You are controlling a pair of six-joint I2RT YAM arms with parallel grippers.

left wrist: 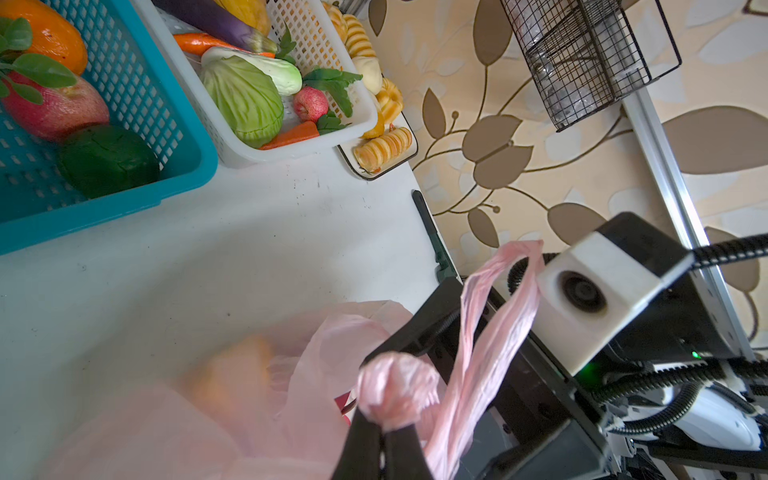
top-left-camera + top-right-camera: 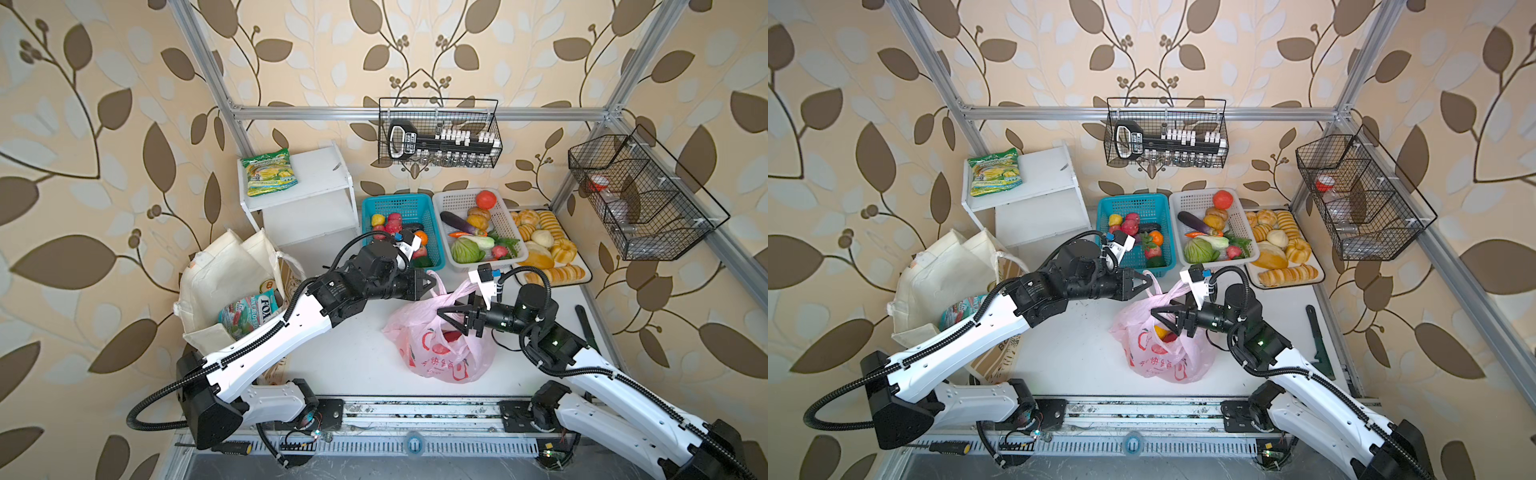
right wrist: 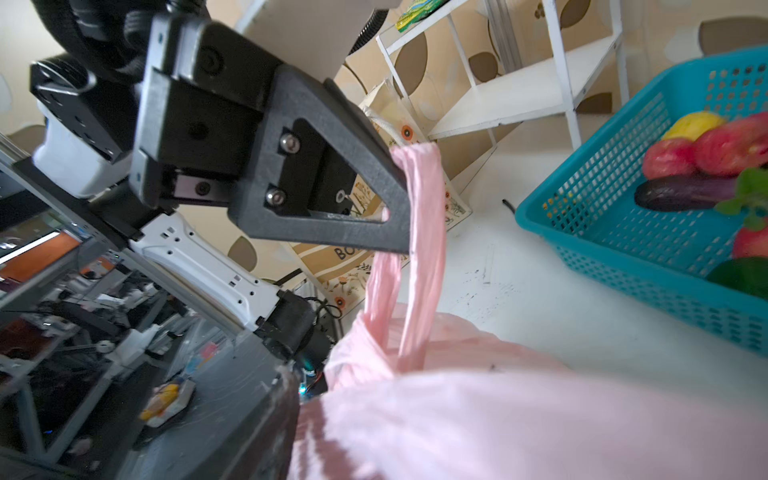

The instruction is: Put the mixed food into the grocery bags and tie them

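Thin translucent pink plastic bag with red print (image 2: 440, 353) sits upright near the middle of the white table (image 2: 353, 353), mouth gathered upward; through its film a red piece (image 2: 1169, 337) and a yellow-orange piece (image 2: 1160, 331) of toy fruit show near the mouth. Left gripper (image 2: 432, 283) reaches in from the left above the bag; its jaws are closed tight on one bunched handle loop (image 1: 390, 390), the plastic pinched between the black fingers (image 1: 361, 440) and pulled taut up from the bag, as the right wrist view also shows (image 3: 419, 257). Right gripper (image 2: 451, 322) hangs at the bag's mouth, jaws standing apart and gripping nothing; the second handle loop (image 1: 490, 332) runs across it, slack, up beside its wrist camera. Large cream canvas tote (image 2: 224, 270) stands at the table's left edge, well apart from the pink bag; a teal-red snack packet (image 2: 245, 316) and a gold-topped can (image 2: 269, 285) lie inside it. More toy fruit (image 2: 388, 224) remains in the teal plastic basket (image 2: 399, 198) behind the left gripper.
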